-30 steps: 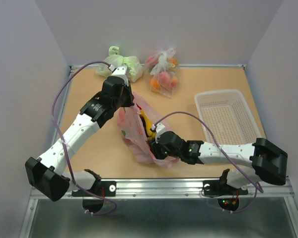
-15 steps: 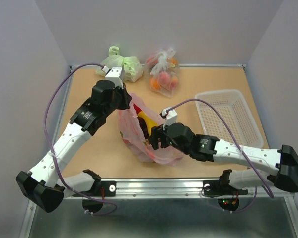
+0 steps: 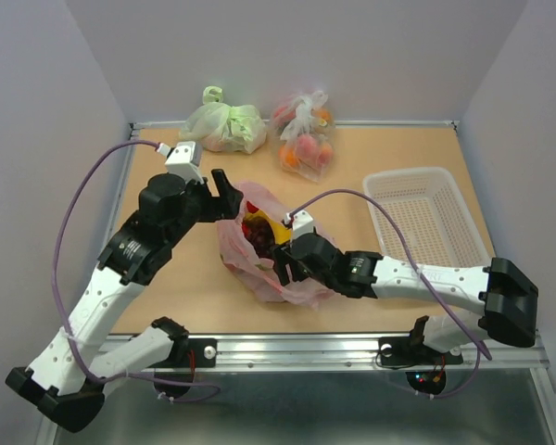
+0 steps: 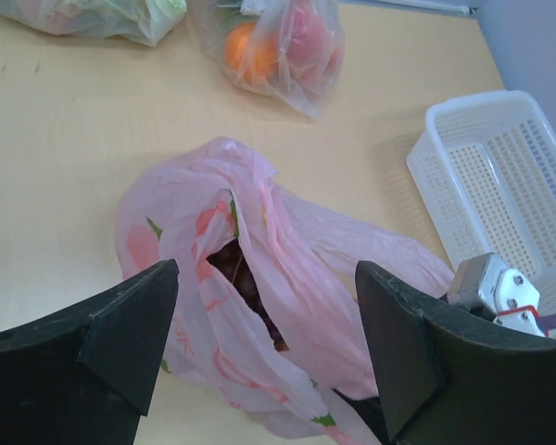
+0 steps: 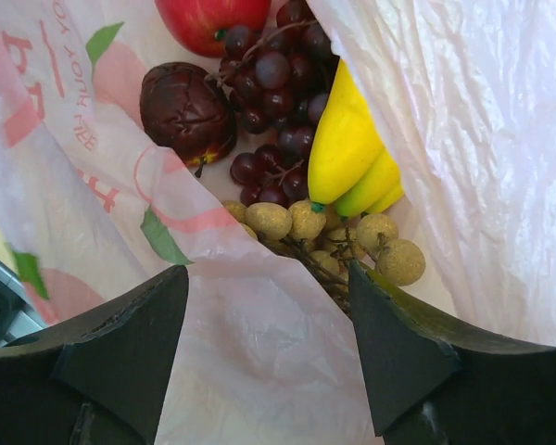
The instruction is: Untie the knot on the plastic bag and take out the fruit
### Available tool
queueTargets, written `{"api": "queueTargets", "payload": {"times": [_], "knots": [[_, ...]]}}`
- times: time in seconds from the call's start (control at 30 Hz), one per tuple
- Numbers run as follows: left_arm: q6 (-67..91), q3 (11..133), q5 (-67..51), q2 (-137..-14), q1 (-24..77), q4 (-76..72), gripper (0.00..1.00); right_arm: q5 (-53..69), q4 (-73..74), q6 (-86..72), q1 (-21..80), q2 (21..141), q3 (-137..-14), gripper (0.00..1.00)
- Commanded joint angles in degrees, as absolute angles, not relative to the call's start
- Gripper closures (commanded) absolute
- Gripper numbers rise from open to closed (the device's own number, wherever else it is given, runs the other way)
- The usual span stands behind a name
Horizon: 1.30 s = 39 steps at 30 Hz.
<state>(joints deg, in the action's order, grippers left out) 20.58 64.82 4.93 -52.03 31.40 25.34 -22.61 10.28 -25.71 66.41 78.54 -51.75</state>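
The pink plastic bag (image 3: 259,264) lies mid-table with its mouth gaping; the knot is out of view and the handles (image 4: 259,199) hang loose. Inside lies the fruit: a red apple (image 5: 208,19), dark purple grapes (image 5: 278,83), a yellow banana (image 5: 347,139), a tan berry bunch (image 5: 306,222) and a dark round fruit (image 5: 181,111). My left gripper (image 3: 224,195) (image 4: 267,278) hovers open over the bag's left rim, holding nothing. My right gripper (image 3: 283,260) (image 5: 267,278) is open at the bag's near side, looking into the mouth, with pink film between its fingers.
A pale green bag (image 3: 224,125) and a clear bag of orange-red fruit (image 3: 304,139) sit at the back wall. A white basket (image 3: 426,218) stands right of the pink bag. Purple cables loop over both arms.
My left gripper has opened, let go of the bag's handle and drawn back to the left. My right gripper has opened wider and shifted at the bag. The bag's mouth now gapes.
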Motion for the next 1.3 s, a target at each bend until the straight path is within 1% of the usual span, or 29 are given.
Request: {"api": "queueTargets", "payload": {"times": [0.0,0.13,0.2,0.33,0.4,0.57,0.7,0.8,0.83,0.9,0.93,1.03,1.07,1.1,1.13,1.27], "knots": [[23.8,64.3,6.5,-47.4,31.3,30.9,0.11,-24.7,9.6,-24.0,66.5,75.8,-56.0,0.25],[27.1,61.1,3.1,-41.8,31.3,33.4,0.12,-23.0,9.7,-24.2,66.5,75.9,-56.7,0.25],[28.4,57.3,0.3,-39.5,31.3,33.0,0.12,-21.6,9.7,-24.6,66.5,76.6,-57.1,0.25],[31.8,50.8,-7.3,-38.5,31.5,30.1,0.12,-20.3,9.7,-24.5,66.5,77.3,-59.1,0.25],[34.3,47.7,-8.0,-38.1,32.2,28.4,0.12,-22.0,9.6,-24.3,66.5,77.1,-59.3,0.25],[37.8,44.7,-3.6,-38.6,35.5,23.6,0.12,-23.9,10.7,-22.9,66.5,76.9,-59.2,0.25],[40.9,44.0,2.4,-43.4,38.3,21.4,0.13,-23.4,11.9,-23.1,66.5,76.9,-59.2,0.25],[43.3,43.5,6.2,-45.8,40.7,20.3,0.16,-25.0,13.8,-22.8,66.5,75.9,-59.3,0.24],[43.8,43.2,7.5,-46.7,41.5,20.5,0.21,-26.4,14.3,-22.5,66.5,75.5,-59.2,0.24],[44.4,42.3,9.8,-47.0,43.3,20.6,0.28,-28.2,16.3,-22.1,66.5,74.7,-59.4,0.23],[44.4,41.5,9.9,-47.1,43.9,20.6,0.40,-29.8,17.0,-22.2,66.4,74.1,-59.6,0.22],[43.8,40.2,9.3,-46.5,45.4,20.1,0.61,-32.2,19.8,-23.3,66.2,73.6,-59.5,0.22],[43.5,39.9,8.4,-46.3,45.9,19.3,0.76,-32.6,20.6,-24.2,66.0,73.4,-59.0,0.22],[43.1,39.2,7.9,-46.2,46.5,18.8,0.81,-33.4,21.0,-24.7,65.8,73.2,-58.6,0.22],[42.8,38.9,7.3,-46.1,46.8,18.2,0.88,-33.7,21.3,-25.1,65.7,73.0,-58.4,0.22],[41.4,38.7,4.6,-46.8,48.7,15.8,0.98,-35.2,21.9,-27.2,65.0,71.9,-57.0,0.22]]}}
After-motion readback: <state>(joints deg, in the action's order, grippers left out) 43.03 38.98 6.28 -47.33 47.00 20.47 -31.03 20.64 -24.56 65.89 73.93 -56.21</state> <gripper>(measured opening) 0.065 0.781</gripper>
